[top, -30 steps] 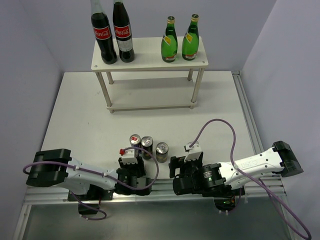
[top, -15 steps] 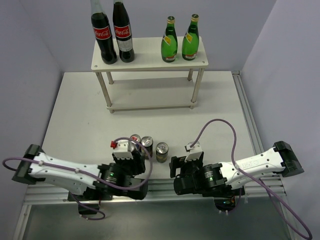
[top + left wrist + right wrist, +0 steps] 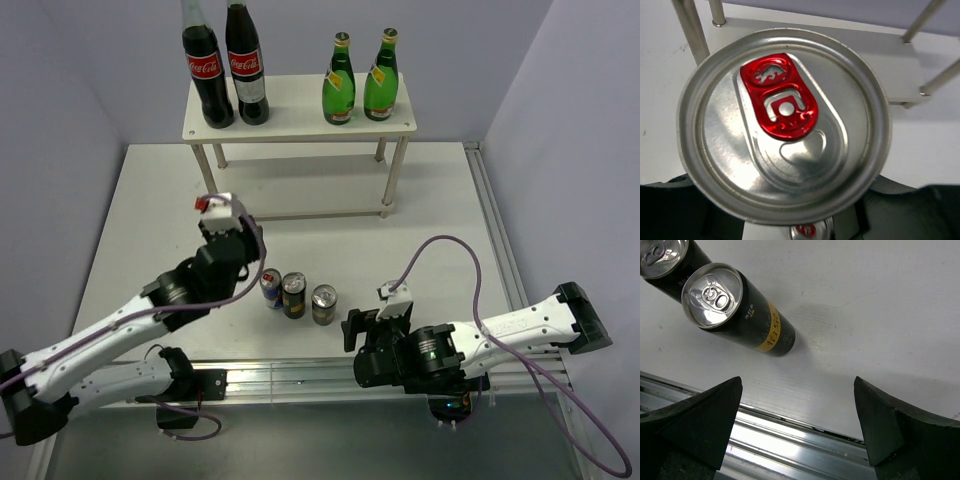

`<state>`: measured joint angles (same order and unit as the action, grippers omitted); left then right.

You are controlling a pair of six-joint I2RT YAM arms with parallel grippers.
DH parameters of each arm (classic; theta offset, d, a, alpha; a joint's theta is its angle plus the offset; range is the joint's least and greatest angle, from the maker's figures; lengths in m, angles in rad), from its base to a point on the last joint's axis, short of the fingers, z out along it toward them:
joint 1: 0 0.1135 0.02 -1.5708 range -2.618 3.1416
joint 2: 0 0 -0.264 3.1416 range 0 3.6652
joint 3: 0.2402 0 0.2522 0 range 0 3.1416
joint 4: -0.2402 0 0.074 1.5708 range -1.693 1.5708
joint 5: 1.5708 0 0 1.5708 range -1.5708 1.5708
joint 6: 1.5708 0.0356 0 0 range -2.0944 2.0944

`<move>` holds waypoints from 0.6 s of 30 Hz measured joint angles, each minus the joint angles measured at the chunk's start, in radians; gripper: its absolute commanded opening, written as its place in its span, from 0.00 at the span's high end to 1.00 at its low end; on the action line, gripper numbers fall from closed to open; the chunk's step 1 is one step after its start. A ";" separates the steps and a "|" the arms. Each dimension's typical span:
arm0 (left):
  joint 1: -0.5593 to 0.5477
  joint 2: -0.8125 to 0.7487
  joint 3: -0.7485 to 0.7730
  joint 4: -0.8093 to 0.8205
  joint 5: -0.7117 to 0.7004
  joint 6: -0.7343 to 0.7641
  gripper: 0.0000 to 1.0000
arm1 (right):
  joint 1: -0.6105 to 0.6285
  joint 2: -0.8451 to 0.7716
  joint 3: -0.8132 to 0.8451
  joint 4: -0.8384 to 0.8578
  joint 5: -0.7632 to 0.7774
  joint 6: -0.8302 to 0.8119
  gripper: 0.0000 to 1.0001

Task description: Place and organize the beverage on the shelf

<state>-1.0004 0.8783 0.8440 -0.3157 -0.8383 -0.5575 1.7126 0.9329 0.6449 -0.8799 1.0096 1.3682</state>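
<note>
My left gripper is shut on a blue-and-silver slim can, whose silver top with a red tab fills the left wrist view. It hangs above the table, short of the white shelf. Two green bottles stand on the shelf's top board. On the table a second blue-and-silver can and two dark gold-banded cans stand in a row. My right gripper is open and empty near the front edge, just right of the nearer dark can.
Two tall cola bottles stand on the left of the shelf's top board. The lower board carries nothing. A metal rail runs along the table's near edge under the right gripper. Grey walls close in both sides.
The left arm has swung up and away from the near edge toward the shelf, carrying its can. The three cans on the table and the right arm have barely moved.
</note>
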 measured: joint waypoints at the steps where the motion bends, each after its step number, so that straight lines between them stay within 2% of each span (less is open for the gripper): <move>1: 0.048 0.037 0.008 0.031 0.033 0.031 1.00 | 0.000 -0.002 0.000 -0.003 0.000 0.000 0.01; 3: 0.131 0.141 0.020 0.109 0.100 0.098 1.00 | 0.000 -0.006 0.000 -0.014 0.003 0.003 0.01; 8: 0.257 0.329 0.021 0.240 0.240 0.185 1.00 | 0.000 -0.023 0.000 -0.043 0.018 0.007 0.01; 18: 0.444 0.543 0.051 0.457 0.330 0.248 1.00 | 0.000 -0.045 0.000 -0.057 0.023 0.018 0.01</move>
<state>-0.5568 1.4212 0.8948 0.1410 -0.5079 -0.3099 1.7126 0.8875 0.6449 -0.9367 1.0325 1.3861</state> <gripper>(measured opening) 0.592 0.993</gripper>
